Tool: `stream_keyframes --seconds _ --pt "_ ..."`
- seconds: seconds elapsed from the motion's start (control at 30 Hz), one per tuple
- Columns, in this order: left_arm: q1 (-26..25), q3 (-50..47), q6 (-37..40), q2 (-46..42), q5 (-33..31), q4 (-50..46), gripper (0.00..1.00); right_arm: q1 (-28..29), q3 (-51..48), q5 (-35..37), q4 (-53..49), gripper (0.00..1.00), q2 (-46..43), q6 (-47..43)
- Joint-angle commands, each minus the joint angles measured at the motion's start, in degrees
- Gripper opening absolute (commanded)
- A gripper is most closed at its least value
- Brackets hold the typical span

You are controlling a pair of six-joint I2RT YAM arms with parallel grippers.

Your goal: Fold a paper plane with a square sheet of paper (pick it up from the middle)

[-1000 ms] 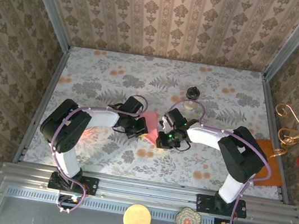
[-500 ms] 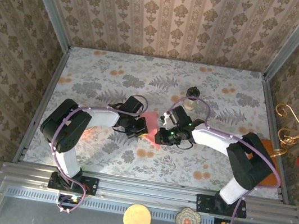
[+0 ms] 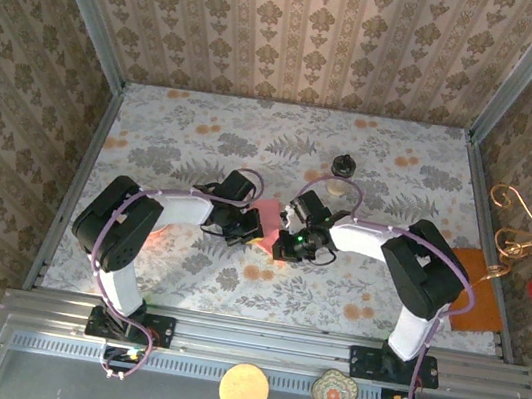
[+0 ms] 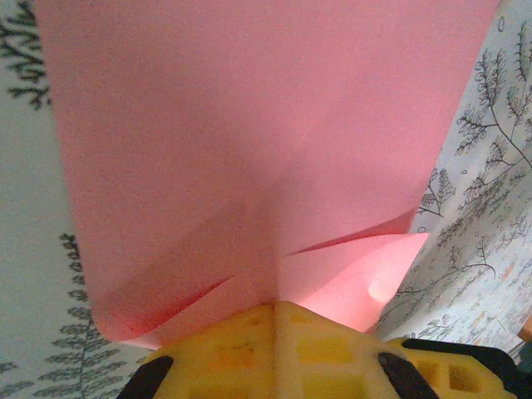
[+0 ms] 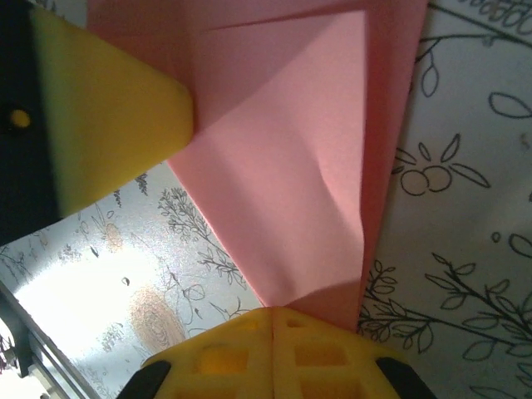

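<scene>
1. The left gripper [image 3: 250, 225] reaches in from the left and the right gripper [image 3: 280, 244] from the right. They meet near the middle of the floral table [image 3: 183, 146], their tips close together.
2. The pink sheet [image 3: 266, 213] sits between the two grippers, and each is clamped on one side of it.
3. In the left wrist view, the left gripper [image 4: 277, 322] has its yellow fingers [image 4: 224, 353] pressed together with no gap. The pink sheet [image 4: 249, 141] comes out from their seam and fans away from the camera. Two short creases slant outward close to the pinch, and a small flap curls up at the lower right.
4. In the right wrist view, the right gripper [image 5: 273, 326] is likewise closed tight on a pointed corner of the pink sheet [image 5: 291, 174]. From there the paper widens upward, with a folded layer lying over it along a diagonal crease.
5. In that same view a yellow pad [image 5: 108, 116] of the left gripper touches the paper's left edge, up and to the left of the right gripper's pinch.
6. I cannot tell whether the paper rests on the table or is held just above it.
7. A small dark-lidded jar [image 3: 342, 164] stands farther back, apart from the sheet.
8. A larger orange sheet [image 3: 483, 290] lies at the table's right edge, well away.
</scene>
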Motion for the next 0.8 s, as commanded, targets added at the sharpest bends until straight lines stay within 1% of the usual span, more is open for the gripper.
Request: stream_keyframes --seconds 0.0,0.13,0.3,0.4,0.47,0.6,0.77 --pt "-0.51 1.47 3.42 -0.50 -2.61 -4.34 0.08 0.34 0.27 1.75 -3.04 0.08 1.44 -0.94" --pt "-1.23 2.46 5.71 -3.00 -2.71 -4.20 0.08 0.34 -0.27 3.09 -3.71 0.07 2.55 -0.88" --pt "-2.24 -1.11 4.52 -4.29 0.20 3.04 0.08 0.34 -1.33 2.40 -2.72 0.06 3.26 0.33" --pt "-3.33 -2.72 3.23 -3.34 2.23 7.44 0.08 0.26 -1.76 1.97 -2.12 0.05 3.37 0.89" --pt "-4.21 -2.77 3.04 -2.34 2.81 8.66 0.08 0.25 -1.85 1.77 -2.00 0.05 3.52 1.31" --pt "-5.43 -3.20 3.28 -1.18 2.32 9.44 0.08 0.25 -2.20 1.65 -1.93 0.05 3.59 1.90" --pt "-4.95 -4.74 4.77 -1.00 -0.17 8.72 0.08 0.08 -3.21 2.65 -2.86 0.05 3.61 2.53"
